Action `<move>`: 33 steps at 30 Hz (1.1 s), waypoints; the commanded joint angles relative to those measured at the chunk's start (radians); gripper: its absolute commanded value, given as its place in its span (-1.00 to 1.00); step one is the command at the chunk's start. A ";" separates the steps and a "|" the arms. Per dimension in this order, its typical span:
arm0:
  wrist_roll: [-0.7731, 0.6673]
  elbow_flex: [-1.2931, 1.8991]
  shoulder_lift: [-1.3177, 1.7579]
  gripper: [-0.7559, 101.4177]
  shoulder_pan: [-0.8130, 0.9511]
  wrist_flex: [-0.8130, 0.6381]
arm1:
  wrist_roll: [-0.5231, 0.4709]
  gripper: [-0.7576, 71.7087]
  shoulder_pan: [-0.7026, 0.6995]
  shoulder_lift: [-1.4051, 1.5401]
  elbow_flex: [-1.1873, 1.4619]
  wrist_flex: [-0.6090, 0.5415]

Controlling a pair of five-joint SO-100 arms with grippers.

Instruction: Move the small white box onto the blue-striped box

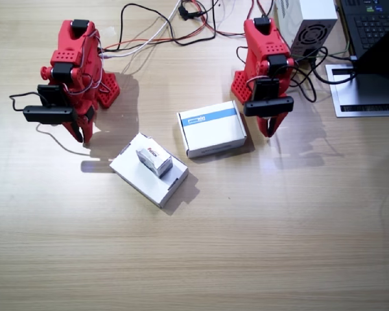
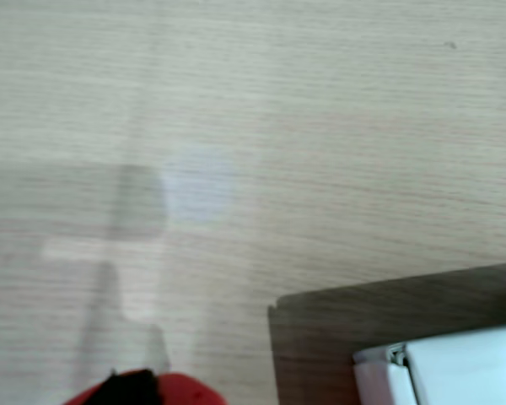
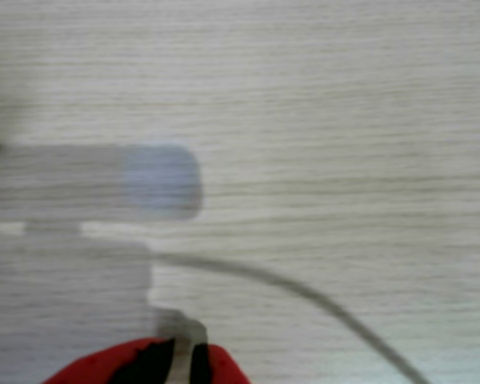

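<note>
The small white box [image 1: 154, 159], with its red logo, stands on top of a plain white flat box [image 1: 137, 173] at mid table. The blue-striped box [image 1: 212, 128] lies flat just beyond it, stripe along its far edge. My left gripper [image 1: 270, 129] hangs shut beside the striped box's end, holding nothing. My right gripper [image 1: 84, 133] is shut and empty, a short way from the plain box. In a wrist view, red jaw tips [image 3: 178, 358] sit together over bare wood. In a wrist view, a white box corner [image 2: 460, 371] shows, with no stripe visible.
Cables [image 1: 175, 29] run along the far edge between the arm bases. A grey power supply [image 1: 308, 26] and a laptop [image 1: 373, 48] stand at the far corner near the left arm. A thin cable [image 1: 32, 97] loops by the right arm.
</note>
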 commanded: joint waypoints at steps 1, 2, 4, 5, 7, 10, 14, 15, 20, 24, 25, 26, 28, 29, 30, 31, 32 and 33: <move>-0.074 -0.018 0.028 -0.99 -0.020 0.025 | 0.020 -0.86 -0.005 0.028 -0.012 0.023; -0.078 -0.018 0.028 -0.99 -0.026 0.025 | 0.020 -0.86 -0.005 0.028 -0.012 0.023; -0.075 -0.018 0.028 -0.99 -0.048 0.025 | 0.020 -0.86 -0.005 0.028 -0.012 0.023; -0.074 -0.018 0.028 -0.99 -0.048 0.025 | 0.020 -0.86 -0.005 0.028 -0.012 0.023; -0.075 -0.018 0.028 -0.99 -0.046 0.025 | 0.020 -0.86 -0.005 0.028 -0.012 0.023; -0.075 -0.018 0.028 -0.99 -0.048 0.025 | 0.020 -0.86 -0.005 0.028 -0.012 0.023; 0.028 -0.018 0.028 -0.99 -0.087 0.031 | 0.020 -0.86 -0.005 0.028 -0.012 0.023; 0.133 -0.018 0.028 -0.99 -0.106 0.032 | 0.020 -0.86 -0.005 0.028 -0.012 0.023; -0.256 -0.198 0.026 -0.99 0.052 0.034 | 0.020 -0.86 -0.005 0.028 -0.012 0.023; -0.635 -0.558 0.026 -0.86 0.290 0.132 | 0.020 -0.86 -0.005 0.028 -0.012 0.023; -0.690 -0.630 0.026 -0.67 0.350 0.164 | 0.020 -0.86 -0.005 0.028 -0.012 0.023; -0.730 -0.687 0.028 -0.50 0.399 0.186 | 0.020 -0.86 -0.005 0.028 -0.012 0.023; -0.769 -0.746 0.014 -0.42 0.440 0.186 | 0.020 -0.86 -0.005 0.028 -0.012 0.023; -0.781 -0.764 -0.017 -0.38 0.445 0.186 | 0.020 -0.86 -0.005 0.028 -0.012 0.023; -0.796 -0.787 -0.058 -0.34 0.460 0.195 | 0.020 -0.86 -0.005 0.028 -0.012 0.023; -0.811 -0.805 -0.097 -0.32 0.486 0.201 | 0.020 -0.86 -0.005 0.028 -0.012 0.023; -0.836 -0.825 -0.135 -0.28 0.515 0.204 | 0.020 -0.86 -0.005 0.028 -0.012 0.023; -0.868 -0.848 -0.179 -0.23 0.545 0.196 | 0.020 -0.86 -0.005 0.028 -0.012 0.023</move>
